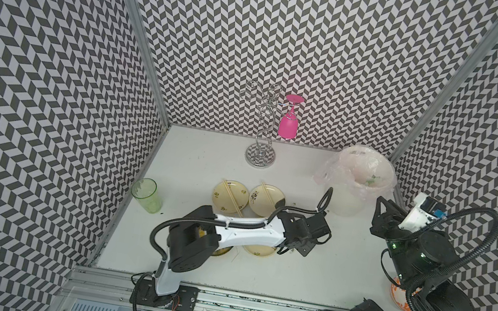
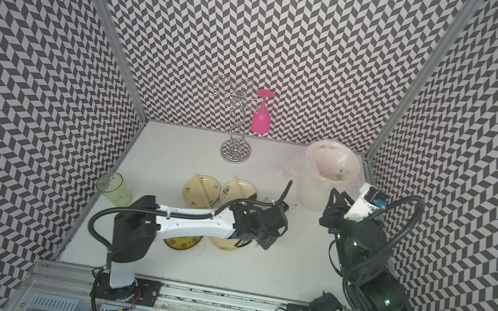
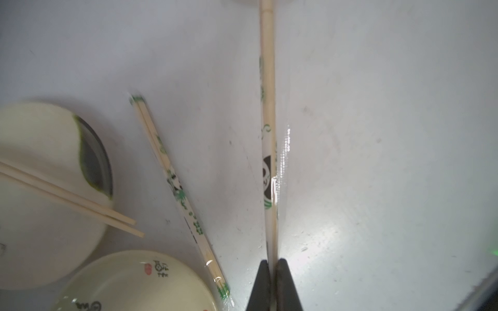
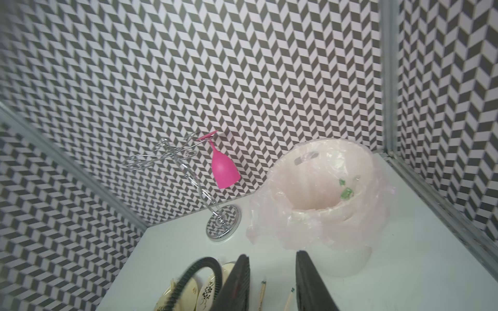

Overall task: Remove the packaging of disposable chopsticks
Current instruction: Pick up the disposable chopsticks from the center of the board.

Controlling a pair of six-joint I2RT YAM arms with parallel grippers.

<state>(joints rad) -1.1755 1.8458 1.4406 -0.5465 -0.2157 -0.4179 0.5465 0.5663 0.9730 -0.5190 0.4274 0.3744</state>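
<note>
In the left wrist view my left gripper is shut on a pair of disposable chopsticks still in its clear packaging with green and black marks. The pair hangs above the white table, running straight away from the jaws. A second wrapped pair lies on the table beside two plates. Bare chopsticks rest across one plate. My right gripper is open and empty, raised near the bin; in both top views it stands at the right.
A white bin with a pinkish bag at the back right holds green-printed scraps. Pale plates sit mid-table, another under the left arm. A green cup, a wire rack with a pink glass, and an orange bowl.
</note>
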